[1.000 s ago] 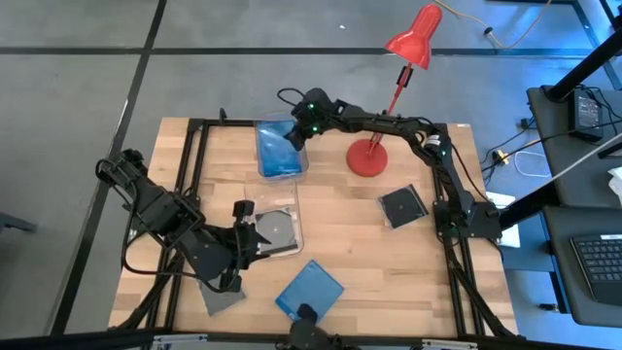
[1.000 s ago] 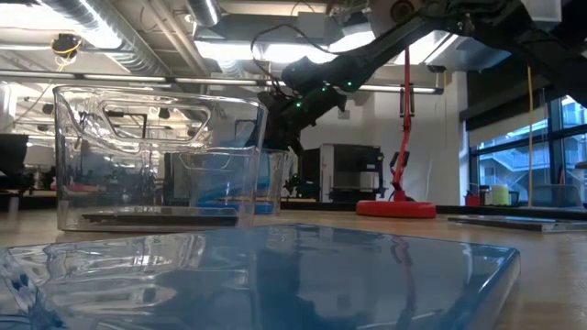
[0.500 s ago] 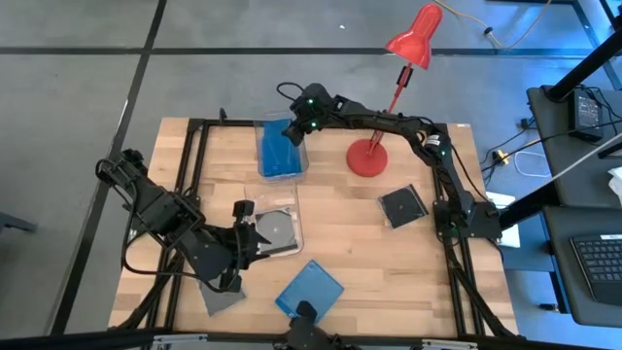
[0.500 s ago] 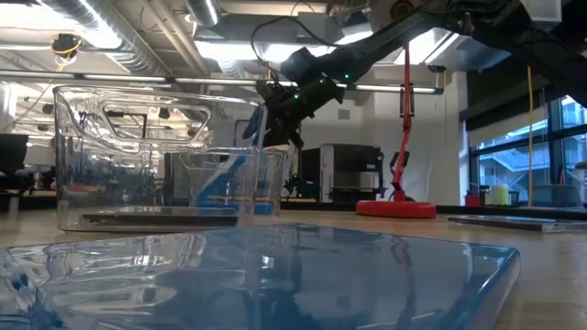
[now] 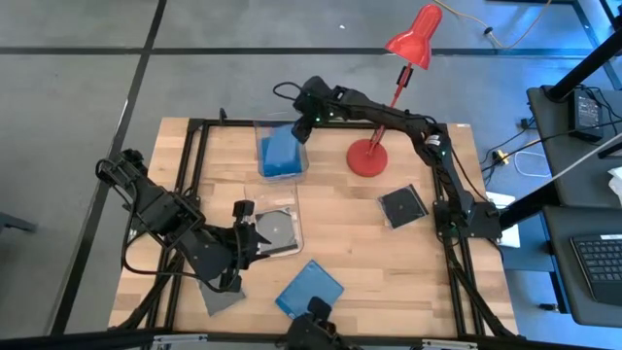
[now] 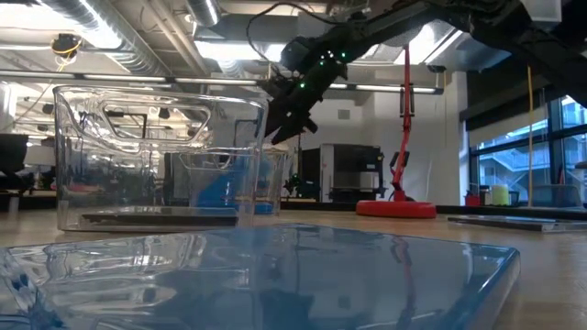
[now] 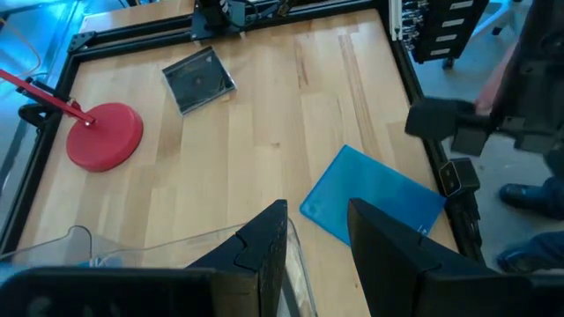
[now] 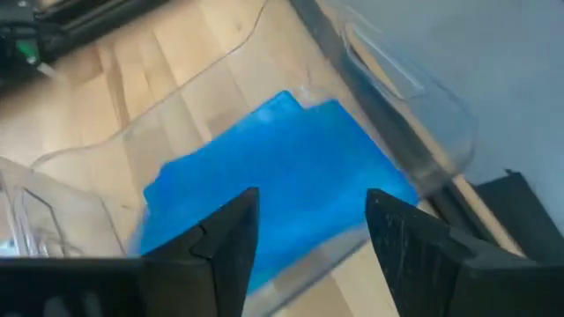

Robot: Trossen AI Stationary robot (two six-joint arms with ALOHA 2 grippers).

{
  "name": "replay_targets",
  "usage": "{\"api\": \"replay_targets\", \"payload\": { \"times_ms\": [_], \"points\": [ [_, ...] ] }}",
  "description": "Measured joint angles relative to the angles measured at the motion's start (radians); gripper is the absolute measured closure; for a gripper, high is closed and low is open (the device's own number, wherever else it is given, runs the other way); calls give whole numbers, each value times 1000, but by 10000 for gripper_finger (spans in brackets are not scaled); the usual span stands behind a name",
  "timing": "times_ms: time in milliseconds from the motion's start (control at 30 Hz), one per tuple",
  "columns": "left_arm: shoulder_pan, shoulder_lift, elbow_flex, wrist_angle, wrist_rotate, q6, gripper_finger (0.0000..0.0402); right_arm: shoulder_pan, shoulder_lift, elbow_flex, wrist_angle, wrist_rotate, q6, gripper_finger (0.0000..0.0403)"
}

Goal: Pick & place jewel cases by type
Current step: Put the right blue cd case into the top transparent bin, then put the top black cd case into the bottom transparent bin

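Observation:
A blue jewel case (image 5: 280, 152) lies in the far clear bin (image 5: 262, 131); in the right wrist view the case (image 8: 273, 176) lies below my right gripper (image 8: 308, 242), which is open and above the bin (image 6: 281, 128). A grey case showing a disc (image 5: 278, 228) lies in the near bin (image 5: 294, 209). My left gripper (image 7: 317, 251) hangs open beside that bin (image 5: 248, 228), with nothing between its fingers. On the table lie another blue case (image 5: 309, 289), a dark case (image 5: 402, 205) and a grey case (image 5: 222, 297).
A red desk lamp stands on its round base (image 5: 367, 157) right of the far bin, its head (image 5: 416, 37) beyond the table's far edge. A black frame (image 5: 194, 146) runs along the table's sides. Bare wood shows in the middle (image 5: 340, 233).
My right gripper has risen out of the far bin and tipped toward level. The blue case, which reached up to its fingers before, now lies in the bin apart from them.

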Motion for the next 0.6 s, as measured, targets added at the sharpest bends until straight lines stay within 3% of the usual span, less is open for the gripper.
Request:
{"api": "replay_targets", "payload": {
  "times_ms": [200, 367, 600],
  "points": [
    [0, 0, 0, 0, -1, 0, 283, 4, 0, 147, -273, 3, -64, 192],
    [0, 6, -8, 1, -84, -7, 283, 58, -2, 295, -603, 19, -44, 192],
    [3, 50, -8, 7, -221, -26, 283, 200, -142, 194, -808, 23, 37, 192]
  ]
}}
